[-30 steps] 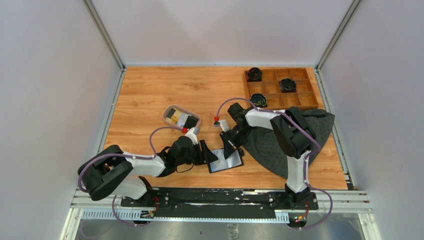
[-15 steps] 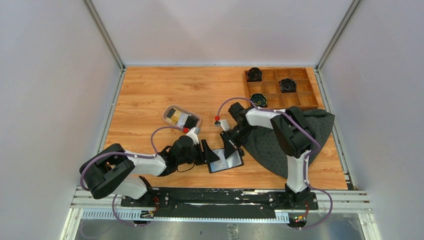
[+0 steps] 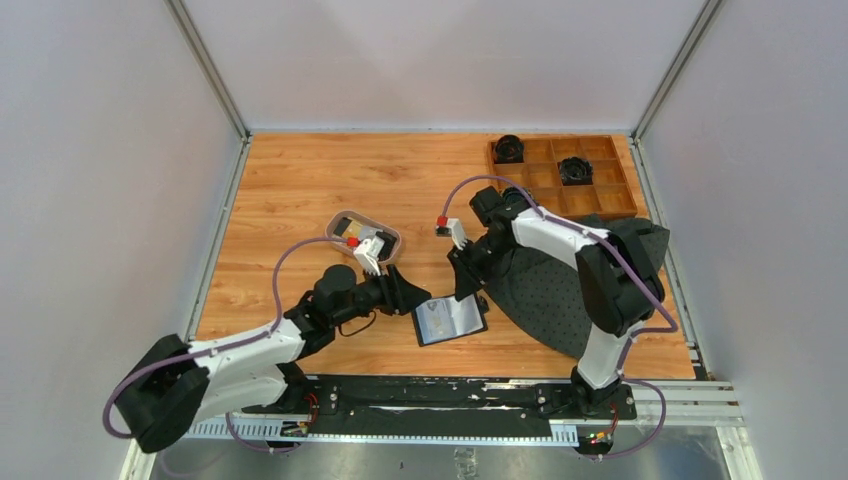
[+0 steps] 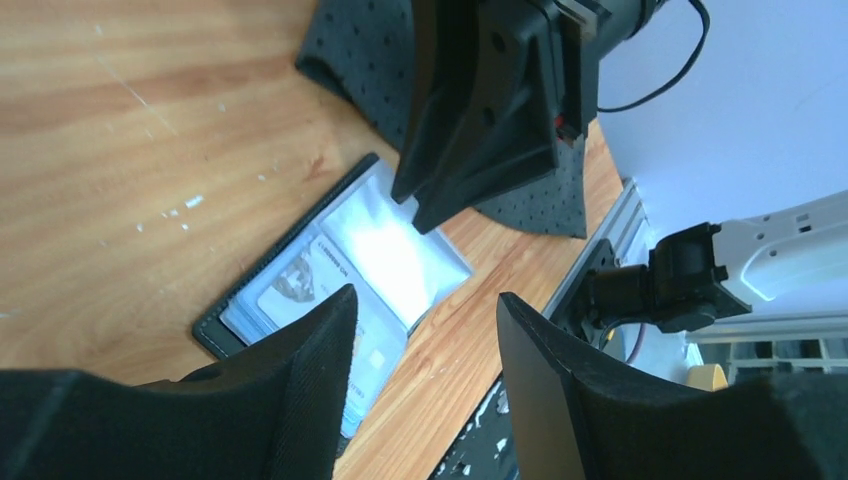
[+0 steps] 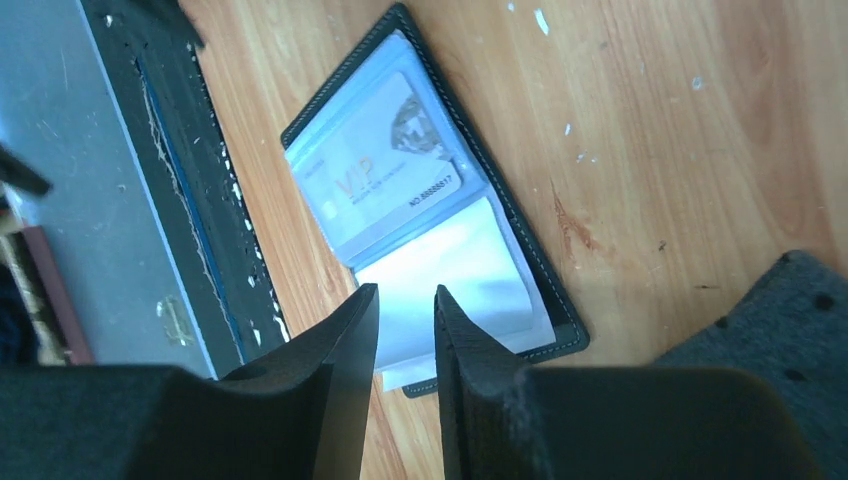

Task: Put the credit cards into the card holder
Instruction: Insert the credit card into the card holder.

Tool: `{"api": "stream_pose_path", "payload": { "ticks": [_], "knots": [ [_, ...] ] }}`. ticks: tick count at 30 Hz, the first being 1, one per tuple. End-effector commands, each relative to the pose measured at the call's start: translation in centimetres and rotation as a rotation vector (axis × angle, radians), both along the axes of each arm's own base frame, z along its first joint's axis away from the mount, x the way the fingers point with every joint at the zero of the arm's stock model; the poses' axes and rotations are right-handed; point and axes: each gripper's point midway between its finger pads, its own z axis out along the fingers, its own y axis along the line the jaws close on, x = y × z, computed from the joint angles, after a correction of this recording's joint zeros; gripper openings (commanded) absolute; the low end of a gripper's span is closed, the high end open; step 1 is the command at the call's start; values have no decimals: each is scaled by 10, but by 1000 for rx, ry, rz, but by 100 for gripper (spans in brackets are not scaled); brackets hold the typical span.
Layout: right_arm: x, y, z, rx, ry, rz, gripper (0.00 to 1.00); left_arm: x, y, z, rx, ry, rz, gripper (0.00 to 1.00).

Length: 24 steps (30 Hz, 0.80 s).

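A VIP card (image 5: 385, 170) already sat in a sleeve of the card holder (image 3: 450, 322), which lay open just beside both grippers. The left gripper (image 4: 420, 300) stood open and empty; the right gripper (image 5: 400, 295), fingers slightly parted, held nothing. The next move likely called for fetching more credit cards (image 3: 349, 229) from the oval tray (image 3: 337, 222), which only the top view showed; only the right wrist view showed the seated card's lettering clearly.

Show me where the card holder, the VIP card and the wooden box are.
card holder (image 3: 450, 321): top view, open inner pages.
VIP card (image 5: 382, 168): right wrist view, face under clear sleeve.
wooden box (image 3: 608, 199): top view, bare compartment floor.
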Motion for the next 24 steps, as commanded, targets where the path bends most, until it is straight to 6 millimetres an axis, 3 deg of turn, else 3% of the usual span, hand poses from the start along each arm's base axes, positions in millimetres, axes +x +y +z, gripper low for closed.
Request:
{"api": "stream_pose_path", "payload": {
  "ticks": [1, 3, 8, 11, 13, 15, 24],
  "knots": [
    [3, 0, 51, 119, -182, 106, 31, 8, 24, 8, 89, -159, 14, 58],
    [4, 0, 76, 166, -284, 134, 31, 10, 31, 22, 93, -240, 25, 63],
    [-13, -2, 133, 344, -544, 272, 34, 8, 39, 61, 45, -404, 32, 99],
    [-40, -1, 148, 532, -709, 460, 44, 11, 43, 67, 24, -379, 63, 100],
    [-64, 0, 142, 668, -800, 597, 53, 11, 41, 67, 6, -343, 62, 100],
    [-79, -1, 125, 672, -835, 681, 62, 10, 37, 66, -21, -291, 58, 100],
    [-87, -4, 87, 583, -783, 699, 63, 8, 27, 59, -75, -126, 51, 99]
  ]
}}
